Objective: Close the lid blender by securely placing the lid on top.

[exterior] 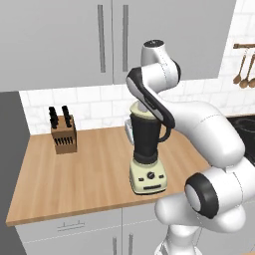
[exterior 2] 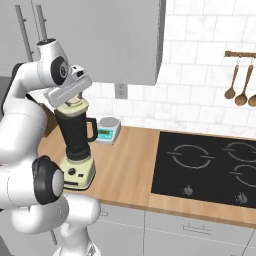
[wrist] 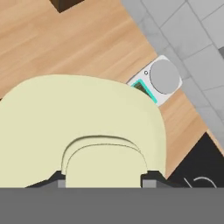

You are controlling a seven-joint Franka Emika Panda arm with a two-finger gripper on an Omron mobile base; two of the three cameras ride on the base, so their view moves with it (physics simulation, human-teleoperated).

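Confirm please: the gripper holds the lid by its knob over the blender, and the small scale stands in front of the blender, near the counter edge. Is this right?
One thing is wrong: the scale stands behind the blender, by the tiled wall, not near the counter edge; the right base view shows it. The gripper does hold the lid by its knob over the blender.

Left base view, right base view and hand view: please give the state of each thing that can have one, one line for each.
lid: held by its knob, at the top of the jar.
blender: upright on the counter, the lid at its mouth.
pincer: shut on the lid's knob.
kitchen scale: flat on the counter, nothing on it.
knife block: upright, with knives in it.
cabinet doors: closed.
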